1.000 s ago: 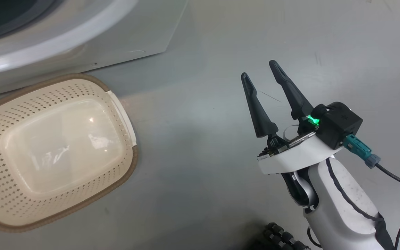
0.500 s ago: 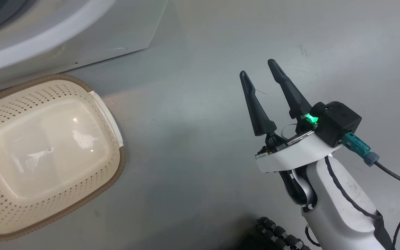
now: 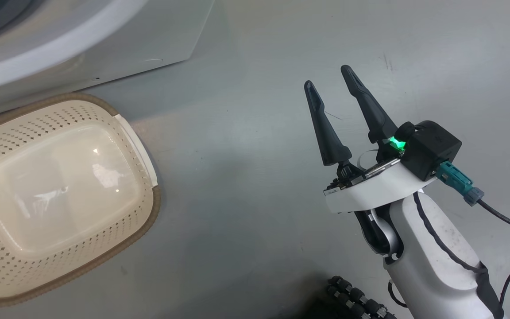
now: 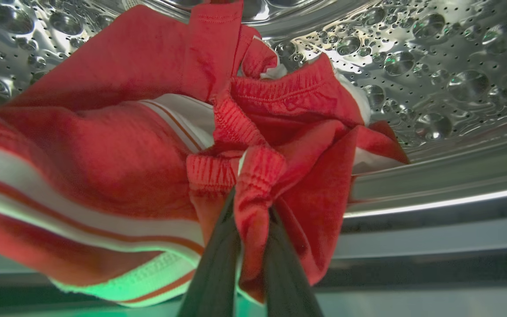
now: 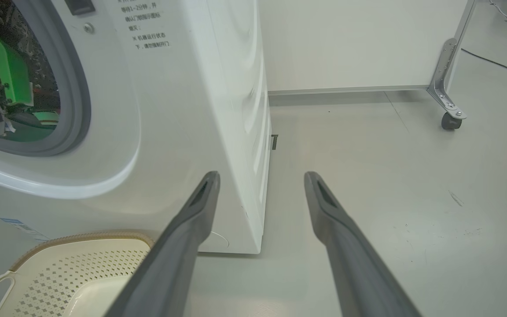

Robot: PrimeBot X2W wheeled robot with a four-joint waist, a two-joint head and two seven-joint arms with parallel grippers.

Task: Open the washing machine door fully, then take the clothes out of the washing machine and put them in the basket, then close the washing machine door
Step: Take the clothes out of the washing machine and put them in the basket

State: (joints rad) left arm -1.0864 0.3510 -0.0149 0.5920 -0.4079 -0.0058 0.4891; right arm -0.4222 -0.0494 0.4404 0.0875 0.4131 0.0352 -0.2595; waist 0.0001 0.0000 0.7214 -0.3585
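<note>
Inside the steel drum of the washing machine lie the clothes, bright red fabric with white stripes. My left gripper is shut on a bunched red fold with a ribbed hem, and the cloth hides its tips. The right gripper hangs open and empty over the floor, right of the basket. In the right wrist view, that gripper points past the machine's front right corner, with the basket's brown rim at the lower left. The washing machine door is out of view.
The washer's white front runs along the top left of the head view, just behind the basket. A metal frame leg on a caster and a floor cable sit far right. A black wheel with rollers stands by my right arm.
The head camera swung slightly right at first, shifting basket and washer left in view. My right gripper has shifted a little, still open. My left gripper has closed.
</note>
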